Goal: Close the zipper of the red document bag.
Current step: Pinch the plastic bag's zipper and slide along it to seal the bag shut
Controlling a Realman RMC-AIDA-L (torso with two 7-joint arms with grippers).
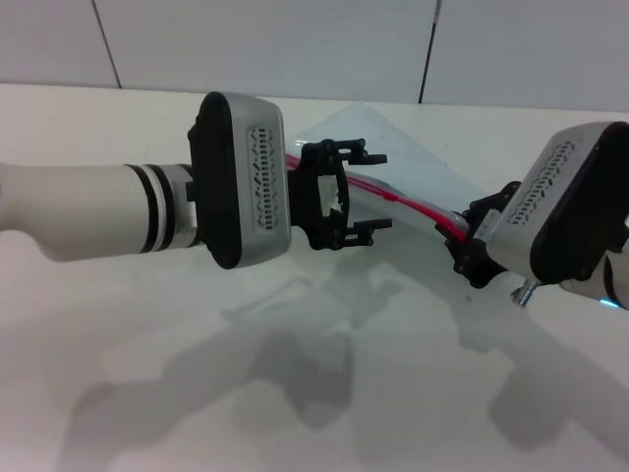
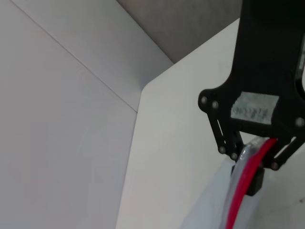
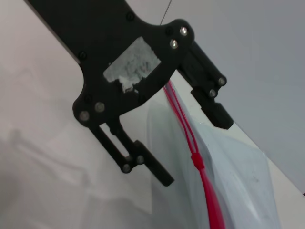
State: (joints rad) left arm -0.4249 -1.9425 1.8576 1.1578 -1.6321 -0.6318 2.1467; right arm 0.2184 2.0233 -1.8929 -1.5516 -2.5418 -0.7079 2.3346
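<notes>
White table (image 1: 147, 344), both arms over it. The red document bag (image 1: 393, 147), clear with one red edge, is strung between the two grippers and looks lifted off the table, going by the shadow under it.

Left gripper (image 1: 378, 192): mid-scene, fingers spread wide, one on each side of the red edge, gripping nothing.

Right gripper (image 1: 467, 241): at the right, lower end of the bag. Seen from the left wrist, its fingers (image 2: 256, 181) are pinched narrow on the red strip, anchoring that end.

The zipper (image 1: 418, 208) runs diagonally from one gripper to the other. In the right wrist view it reads as two separate strands on the left gripper's side and one joined strand on the right gripper's side. The slider (image 3: 197, 161), tiny, sits where they meet.

Step, as I judge it: bag held and tensioned, slider not yet gripped, zipper partly closed. Next move calls for bringing the left gripper onto the slider, pinching it, then pulling along the open strands away from the right gripper, which holds taut. The slider is small, so alignment is the hard part.
</notes>
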